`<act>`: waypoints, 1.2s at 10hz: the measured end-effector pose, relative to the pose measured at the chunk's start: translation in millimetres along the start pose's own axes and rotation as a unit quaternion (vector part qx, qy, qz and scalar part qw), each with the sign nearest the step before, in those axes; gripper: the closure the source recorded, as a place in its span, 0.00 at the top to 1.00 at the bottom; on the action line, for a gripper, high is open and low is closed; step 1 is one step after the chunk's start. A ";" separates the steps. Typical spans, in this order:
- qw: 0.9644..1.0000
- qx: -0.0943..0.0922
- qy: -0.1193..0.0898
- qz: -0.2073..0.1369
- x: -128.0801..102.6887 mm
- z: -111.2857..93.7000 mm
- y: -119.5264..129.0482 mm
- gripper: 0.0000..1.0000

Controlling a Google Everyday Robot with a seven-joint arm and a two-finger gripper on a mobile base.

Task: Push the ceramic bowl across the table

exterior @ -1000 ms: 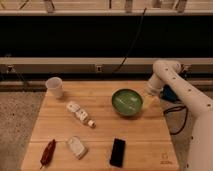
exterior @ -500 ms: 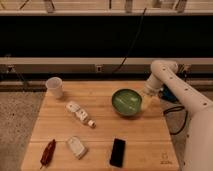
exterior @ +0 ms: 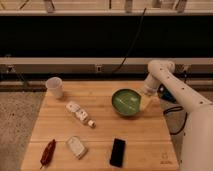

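The ceramic bowl (exterior: 126,102) is round, glossy green with a darker rim, and sits upright on the right half of the table (exterior: 100,132), a light bamboo top of jointed planks. My gripper (exterior: 145,103) hangs from the white arm that comes in from the right. It sits right at the bowl's right rim, low over the table and touching or almost touching it.
A white cup (exterior: 55,87) stands at the far left corner. A small white bottle (exterior: 80,113) lies left of centre. A red object (exterior: 48,152), a white packet (exterior: 76,147) and a black phone (exterior: 117,151) lie along the near edge. A logo mark (exterior: 165,161) is near the right corner.
The gripper and forearm have shifted slightly left, towards the bowl's right rim. The bowl has not moved. The other items have not moved.
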 end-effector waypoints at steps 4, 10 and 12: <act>1.000 -0.005 0.002 -0.001 1.1 3.9 1.7 0.80; 1.000 -0.012 0.005 -0.005 1.4 7.0 2.0 0.80; 1.000 -0.013 0.008 -0.005 3.7 7.6 2.1 0.80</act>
